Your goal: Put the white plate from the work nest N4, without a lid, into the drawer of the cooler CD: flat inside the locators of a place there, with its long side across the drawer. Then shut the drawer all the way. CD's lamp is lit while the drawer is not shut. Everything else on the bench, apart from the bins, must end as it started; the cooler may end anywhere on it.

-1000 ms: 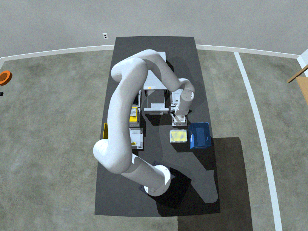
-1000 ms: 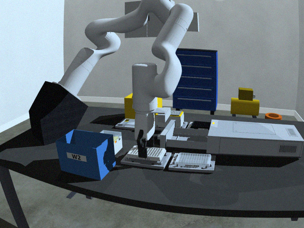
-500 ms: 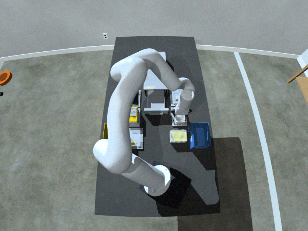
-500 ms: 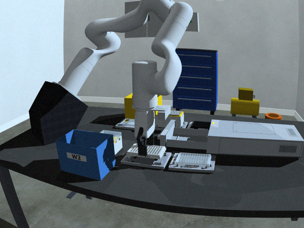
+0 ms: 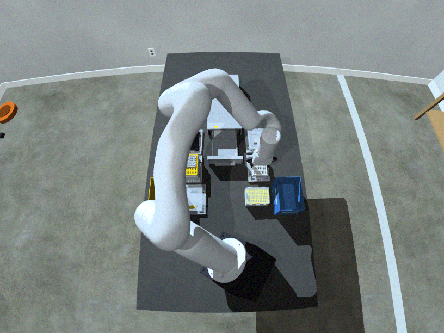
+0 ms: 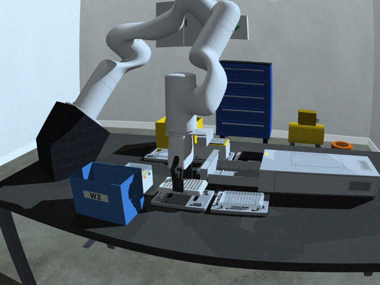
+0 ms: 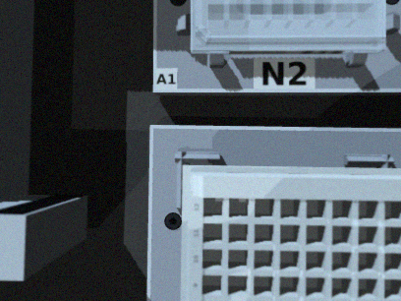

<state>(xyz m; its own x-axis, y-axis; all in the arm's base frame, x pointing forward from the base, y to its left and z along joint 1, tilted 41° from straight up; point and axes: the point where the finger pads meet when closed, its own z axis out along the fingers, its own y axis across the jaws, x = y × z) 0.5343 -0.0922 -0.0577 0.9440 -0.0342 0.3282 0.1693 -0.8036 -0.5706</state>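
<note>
Exterior view shows the gripper (image 6: 177, 180) pointing straight down with its dark fingers (image 6: 175, 179) clamped across the white plate (image 6: 183, 185), jaws standing wide on the plate's width. The plate is lifted off its nest (image 6: 182, 200) and hangs level just above it; a dark gap shows between plate and nest base. This nest serves as the landmark.

To the right of the nest, touching or nearly so, lies a second nest (image 6: 240, 206) carrying a clear-lidded plate (image 6: 240, 198). To its left stands a blue bin (image 6: 105, 196) marked W2, and just behind the bin a tall white rack of yellow tips (image 6: 144, 174). Behind the nest sits the cooler (image 6: 319, 171), its drawer (image 6: 227, 174) pulled out toward the nest and a small yellow lamp (image 6: 267, 153) lit on its top corner.

Top view shows the arm (image 5: 172, 172) arching over the bench (image 5: 215, 287), the wrist above the nest, and the drawer (image 5: 223, 150) open between two rows of nests.

Wrist view shows the white plate's grid of wells (image 7: 295, 236) above the nest's base, a locator bracket (image 7: 197, 156) at the corner, a black screw (image 7: 172, 220), and beyond it the neighbouring nest's label N2 (image 7: 284, 74).
</note>
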